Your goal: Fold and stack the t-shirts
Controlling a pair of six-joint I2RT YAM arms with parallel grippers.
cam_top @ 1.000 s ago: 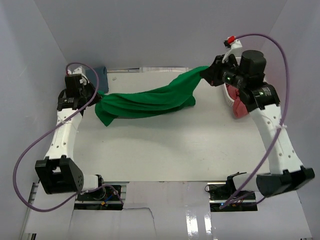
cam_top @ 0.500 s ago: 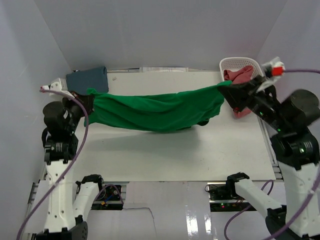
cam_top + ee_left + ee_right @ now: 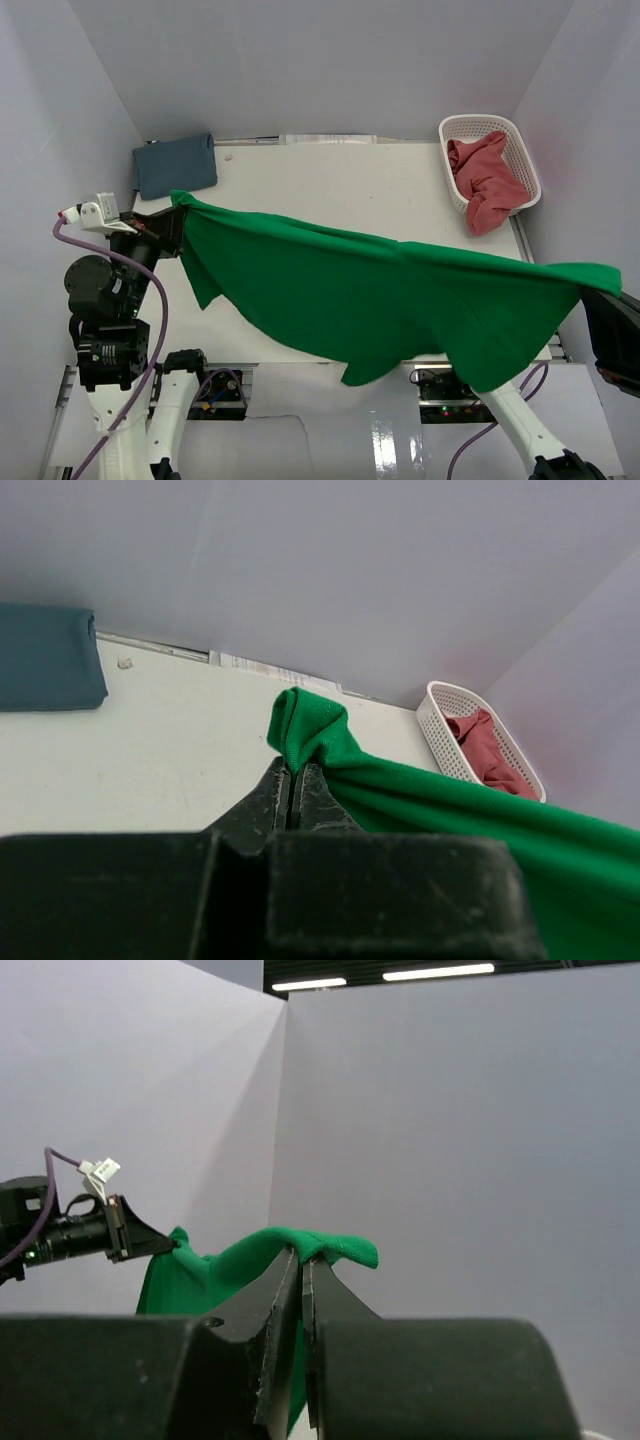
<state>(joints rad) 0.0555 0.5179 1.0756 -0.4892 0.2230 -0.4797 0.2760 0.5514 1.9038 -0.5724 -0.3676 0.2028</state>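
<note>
Green t-shirt (image 3: 380,300) spans raised left end effector (image 3: 295,782), right end effector (image 3: 303,1265).

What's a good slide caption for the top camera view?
Left gripper and right gripper stretch the green t-shirt above the table.

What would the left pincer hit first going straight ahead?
Past the green t-shirt it grips, the left pincer likely meets the far tabletop or back wall, left of the basket.
</note>
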